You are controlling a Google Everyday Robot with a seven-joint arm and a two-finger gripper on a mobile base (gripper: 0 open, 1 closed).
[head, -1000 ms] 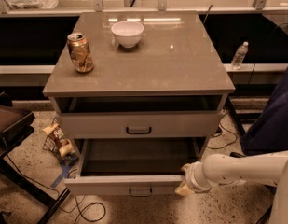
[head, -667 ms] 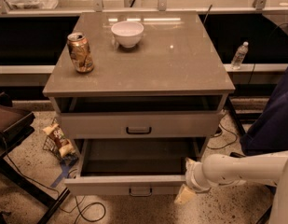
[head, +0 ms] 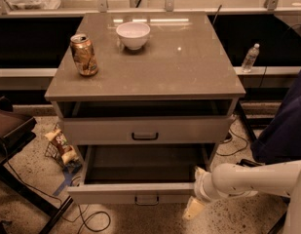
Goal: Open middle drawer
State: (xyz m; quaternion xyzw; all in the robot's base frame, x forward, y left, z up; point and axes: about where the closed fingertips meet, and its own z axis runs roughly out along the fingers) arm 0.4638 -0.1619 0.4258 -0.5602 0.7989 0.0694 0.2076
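Standing mid-view: grey cabinet, flat brown-grey top. Under the top, the upper drawer sits slightly out, with a dark gap showing behind its front.

Below it is the middle drawer, drawn well out toward the camera. Its plain grey inside is exposed and its small bar handle is at the centre of the front.

White robot arm reaches in low from the right. The gripper is at the right end of the middle drawer's front, close against the corner. It is wide open and not holding anything.

On top: white bowl near the back, upright drink can at the left, the two apart.

Water bottle stands on the ledge to the right, behind the cabinet. Snack bag lies on the floor to the left.
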